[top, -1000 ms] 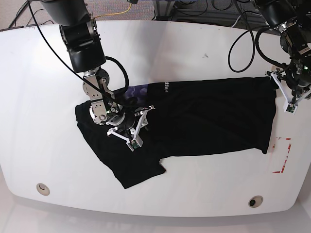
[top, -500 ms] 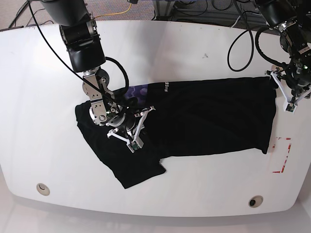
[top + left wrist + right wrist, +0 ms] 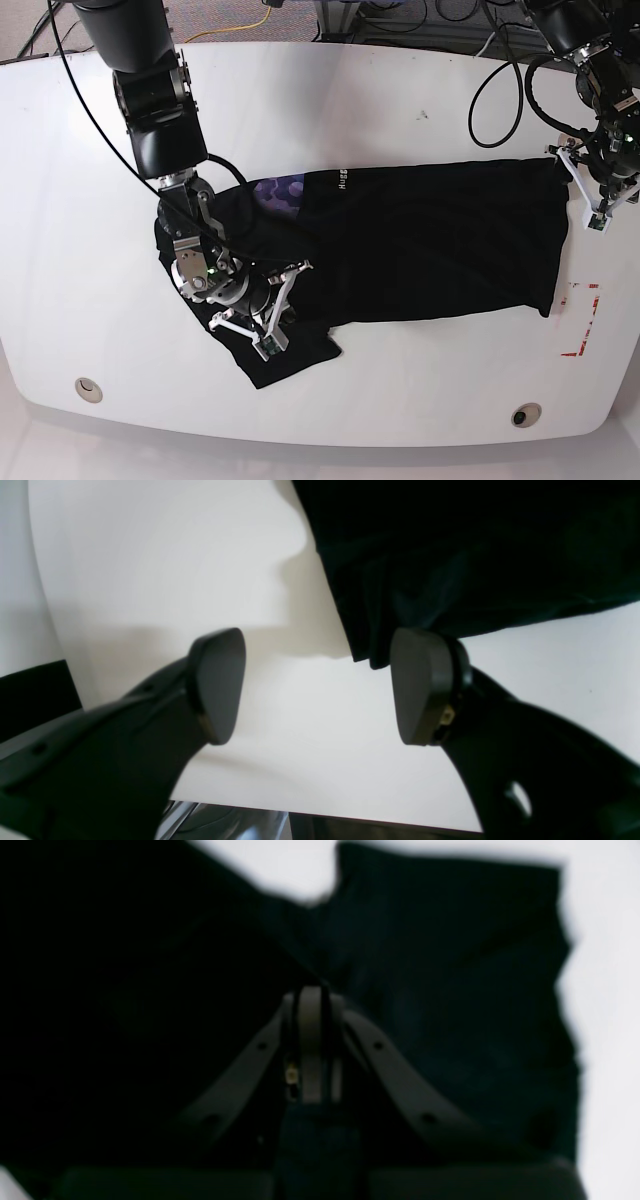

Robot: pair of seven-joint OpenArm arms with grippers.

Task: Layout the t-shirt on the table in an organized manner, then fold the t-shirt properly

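Observation:
The black t-shirt [image 3: 430, 240] lies spread across the middle of the white table [image 3: 400, 110], with a sleeve [image 3: 285, 365] toward the front left. My right gripper [image 3: 268, 343] is low over that left part. In the right wrist view the right gripper [image 3: 310, 992] has its fingers pressed together on nothing, above the t-shirt [image 3: 450, 990]. My left gripper [image 3: 582, 192] hangs open at the shirt's far right edge. In the left wrist view the left gripper [image 3: 315, 685] holds nothing, and a corner of the t-shirt [image 3: 450, 555] ends just beside one pad [image 3: 412, 685].
A red tape outline [image 3: 582, 320] marks the table near the right front. Grommet holes sit at the front left [image 3: 88, 388] and front right [image 3: 525, 413]. Cables [image 3: 495, 95] loop over the back right. The table's edge [image 3: 300, 817] runs close under the left gripper.
The right gripper closed and moved toward the front of the table over the shirt's left part, uncovering a purple print near the collar. The left gripper stayed where it was, open.

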